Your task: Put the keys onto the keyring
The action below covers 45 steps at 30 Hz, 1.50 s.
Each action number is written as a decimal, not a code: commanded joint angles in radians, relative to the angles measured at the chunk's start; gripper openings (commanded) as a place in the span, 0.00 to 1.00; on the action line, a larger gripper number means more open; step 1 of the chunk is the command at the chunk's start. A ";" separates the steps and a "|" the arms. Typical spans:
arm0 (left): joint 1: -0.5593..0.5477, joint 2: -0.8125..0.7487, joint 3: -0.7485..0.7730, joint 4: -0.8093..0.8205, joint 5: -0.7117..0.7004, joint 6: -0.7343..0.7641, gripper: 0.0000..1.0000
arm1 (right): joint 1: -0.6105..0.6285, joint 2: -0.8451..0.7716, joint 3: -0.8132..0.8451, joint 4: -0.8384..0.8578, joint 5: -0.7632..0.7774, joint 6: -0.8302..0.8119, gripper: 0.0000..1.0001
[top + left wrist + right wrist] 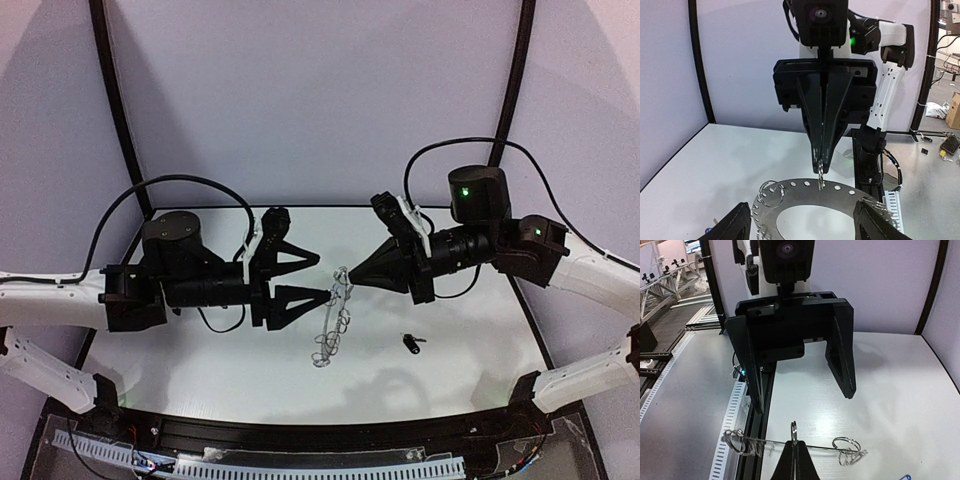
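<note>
Centre of the top view: the keyring (pixel 335 315) hangs edge-on between the two arms, with its upper rim at the right gripper (pixel 352 273). I cannot tell whether its lower end touches the desk (pixel 480 370).
Right fingers: pressed tight together on one small wire loop (pixel 820 172) at the ring's rim, so the whole disc hangs from that loop.
Left gripper (pixel 322 276): its fingers are spread wide and hold nothing. They sit just beside the ring, one on either side of it in the left wrist view.
Black key (pixel 411 342): lies flat on the desk, lower right of centre, well apart from the ring.
Step in hand (my judgement): the ring is held up and ready, and the free left arm is to fetch a key.
Doing it well: keep the right pinch steady so the disc does not swing. Bring the left fingers down narrow over the tiny key head and grip it so the key's hole stays exposed. Present the key to a loop facing the left arm.
Risk: the thin loop could slip or twist in the pinch.
Writing: no brand, label or text can be read in any view.
</note>
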 commanded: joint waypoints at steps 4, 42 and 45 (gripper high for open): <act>-0.001 0.010 0.065 -0.157 -0.018 -0.019 0.70 | 0.015 0.042 0.073 -0.059 0.085 0.009 0.00; -0.002 0.088 0.122 -0.203 -0.058 0.007 0.25 | 0.049 0.108 0.132 -0.167 0.112 -0.028 0.00; -0.001 0.088 0.123 -0.210 -0.065 0.010 0.23 | 0.051 0.112 0.137 -0.172 0.113 -0.033 0.00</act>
